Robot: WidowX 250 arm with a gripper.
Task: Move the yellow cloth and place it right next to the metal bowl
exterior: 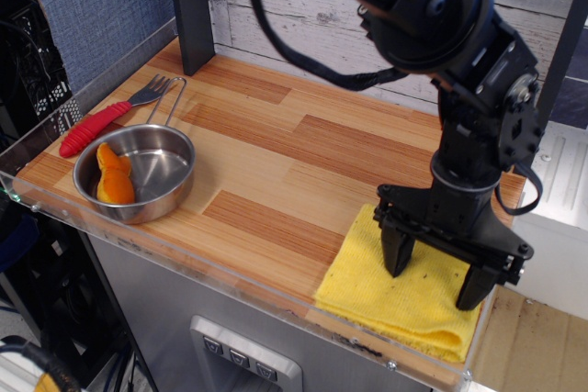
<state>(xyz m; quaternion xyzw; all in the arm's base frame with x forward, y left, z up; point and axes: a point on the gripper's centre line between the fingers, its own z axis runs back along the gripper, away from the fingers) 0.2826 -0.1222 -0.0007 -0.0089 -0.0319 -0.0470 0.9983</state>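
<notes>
Observation.image showed the end effector spread wide, both fingertips pressed down on the yellow cloth at the bench's near right corner, well apart from the metal bowl at the left. Recommended: close low to pinch a fold, lift clear, and avoid dragging over the edge.

single high front view, angled down, close
</notes>
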